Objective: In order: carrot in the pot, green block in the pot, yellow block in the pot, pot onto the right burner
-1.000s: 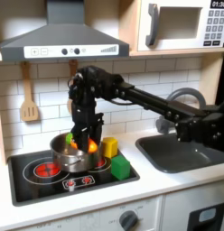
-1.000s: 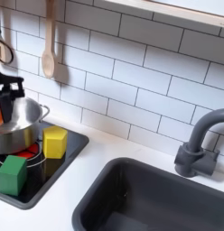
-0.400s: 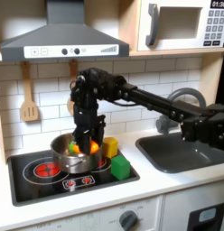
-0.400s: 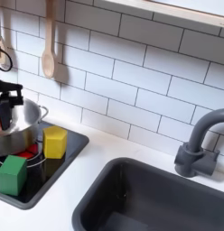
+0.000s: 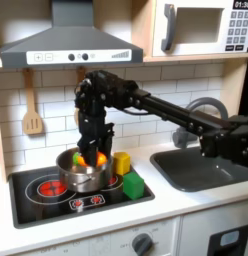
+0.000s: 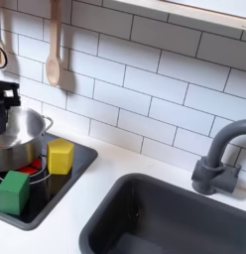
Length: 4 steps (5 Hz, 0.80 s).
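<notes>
Since a moment ago the gripper (image 5: 89, 148) has stayed down in the pot (image 5: 81, 176), and in the second exterior view the orange seen between its fingers earlier no longer shows there. Whether the jaws are parted or closed I cannot tell. Just by them, in the first exterior view, the carrot (image 5: 99, 160) shows as a bright orange patch with a green tip, inside the pot's rim. That pot is round, shiny steel, straight-sided, and it sits on the black stovetop (image 5: 36, 188), towards the rear edge. Yellow block (image 5: 121, 163) stands just beside the pot on the first exterior view's right; the green block (image 5: 133, 185), a bright cube, lies nearer the stovetop's front corner, close to the yellow one
</notes>
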Available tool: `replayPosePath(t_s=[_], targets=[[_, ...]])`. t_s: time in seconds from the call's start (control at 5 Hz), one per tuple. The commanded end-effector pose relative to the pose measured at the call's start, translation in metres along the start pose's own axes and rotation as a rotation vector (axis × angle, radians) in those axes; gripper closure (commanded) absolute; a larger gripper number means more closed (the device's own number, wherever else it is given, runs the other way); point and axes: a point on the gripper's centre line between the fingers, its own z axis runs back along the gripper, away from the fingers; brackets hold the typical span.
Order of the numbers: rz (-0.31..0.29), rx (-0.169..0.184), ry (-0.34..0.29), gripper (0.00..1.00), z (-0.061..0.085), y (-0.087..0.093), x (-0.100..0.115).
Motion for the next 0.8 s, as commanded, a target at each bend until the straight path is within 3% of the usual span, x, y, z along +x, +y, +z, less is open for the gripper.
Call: replayPosePath(t_s=[0.0, 0.2, 0.4, 0.6], targets=[[-0.016, -0.004, -0.021, 0.00, 0.006, -0.004, 0.001], [-0.024, 0.003, -0.022, 0.00, 0.007, -0.005, -0.004], [-0.028, 0.016, -0.059, 0.00, 0.017, -0.006, -0.008], [-0.048, 0.006, -0.051, 0.00, 0.014, -0.017, -0.014]])
